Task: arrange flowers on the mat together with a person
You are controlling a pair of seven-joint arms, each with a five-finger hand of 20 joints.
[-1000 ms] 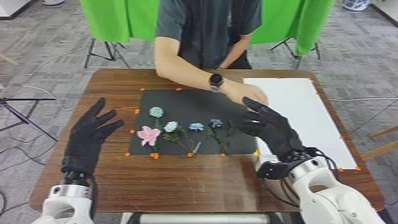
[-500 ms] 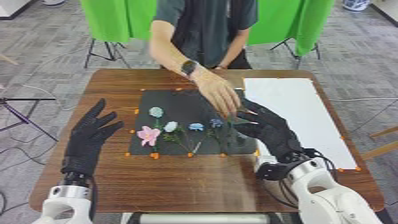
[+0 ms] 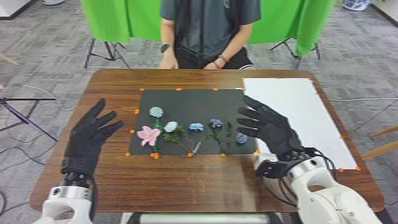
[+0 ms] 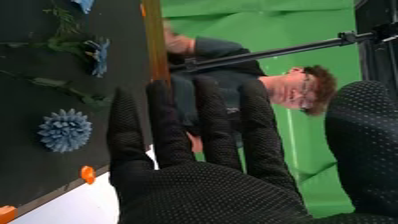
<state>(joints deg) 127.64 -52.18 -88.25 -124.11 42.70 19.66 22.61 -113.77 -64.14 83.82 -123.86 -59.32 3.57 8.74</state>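
Observation:
On the dark mat (image 3: 191, 102) lie several flowers: a pale blue-green one (image 3: 156, 112), a pink one (image 3: 148, 135), a white one (image 3: 171, 126), a blue one (image 3: 196, 127) and a darker blue one (image 3: 216, 123). A round blue flower (image 3: 241, 138) rests at the mat's right side, beside my right hand (image 3: 271, 131), which is open over the mat's right edge. My left hand (image 3: 88, 134) is open left of the mat. In the right wrist view my right hand (image 4: 209, 187) has straight fingers and holds nothing; the round blue flower (image 4: 65, 131) lies near it.
A white sheet (image 3: 298, 117) covers the table's right part beside the mat. Orange markers (image 3: 155, 156) line the mat's edges on the brown table (image 3: 191, 187). The person's hands (image 3: 216, 64) are at the table's far edge.
The person's arm has drawn back from the mat's right side to the far edge. The round blue flower now lies in plain sight there. Both my hands have stayed nearly still.

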